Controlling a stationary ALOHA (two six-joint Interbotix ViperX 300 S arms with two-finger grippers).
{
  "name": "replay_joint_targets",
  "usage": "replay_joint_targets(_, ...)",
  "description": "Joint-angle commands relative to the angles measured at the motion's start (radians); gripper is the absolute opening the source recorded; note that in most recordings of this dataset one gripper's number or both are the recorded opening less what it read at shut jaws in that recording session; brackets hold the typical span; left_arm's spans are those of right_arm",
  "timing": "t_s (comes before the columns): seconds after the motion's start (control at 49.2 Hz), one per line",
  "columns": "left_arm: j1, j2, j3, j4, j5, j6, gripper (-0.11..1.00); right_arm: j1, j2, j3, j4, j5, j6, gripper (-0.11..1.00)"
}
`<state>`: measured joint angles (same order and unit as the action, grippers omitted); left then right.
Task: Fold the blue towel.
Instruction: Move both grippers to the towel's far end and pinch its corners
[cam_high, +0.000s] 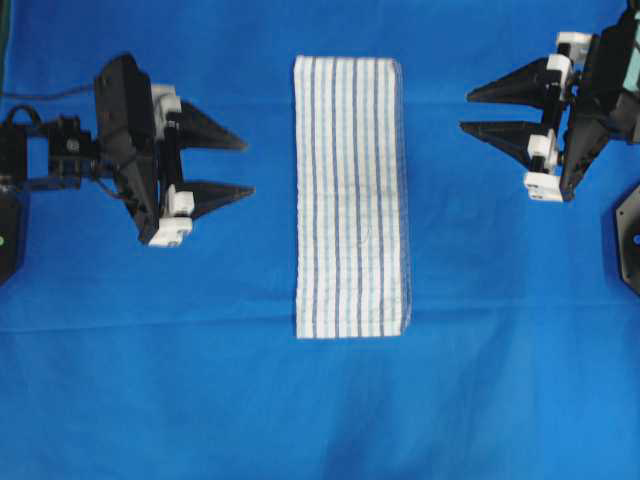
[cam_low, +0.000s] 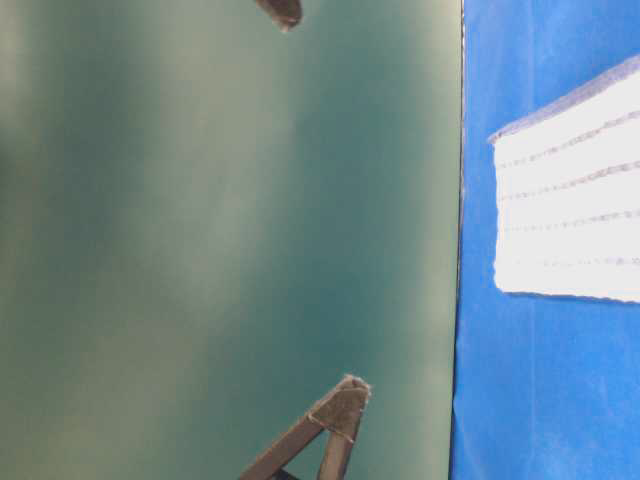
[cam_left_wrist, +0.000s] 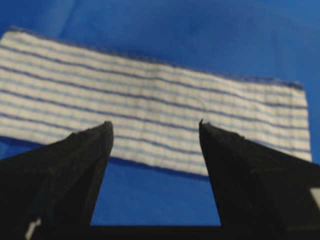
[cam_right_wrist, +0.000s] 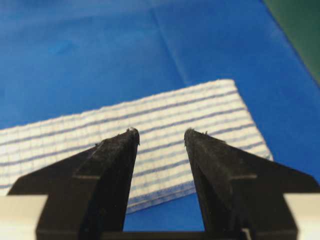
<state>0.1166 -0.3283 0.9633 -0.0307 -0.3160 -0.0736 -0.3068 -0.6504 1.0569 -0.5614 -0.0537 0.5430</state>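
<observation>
My left tool (cam_high: 247, 163) hung wide open, empty, just left of the blue towel (cam_high: 350, 197). Towel lay as a narrow strip mid-desk (cam_high: 150, 380), long axis running across both tools' reach. Right tool (cam_high: 466, 111) open, empty, farther off toward the strip's upper end. Left looked nearer. Nothing stood between.

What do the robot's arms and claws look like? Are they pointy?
Yes! Each claw, left claw and right claw, has two black fingers shaped like pointy triangles. White blocks sit where the fingers join the chunky black arms. A thin dark cable trails from the left arm.
</observation>
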Motion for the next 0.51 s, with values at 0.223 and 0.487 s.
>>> replay_joint_targets(0.223,0.034,0.0,-0.026,0.002,-0.017,0.003,0.62,-0.015,0.037,-0.028,-0.002,-0.005,0.0,0.51)
replay_joint_targets(0.487,0.156,0.192,-0.112,0.005,-0.097,0.029,0.62,-0.144,0.204,-0.094,-0.006,-0.009,-0.015,0.51)
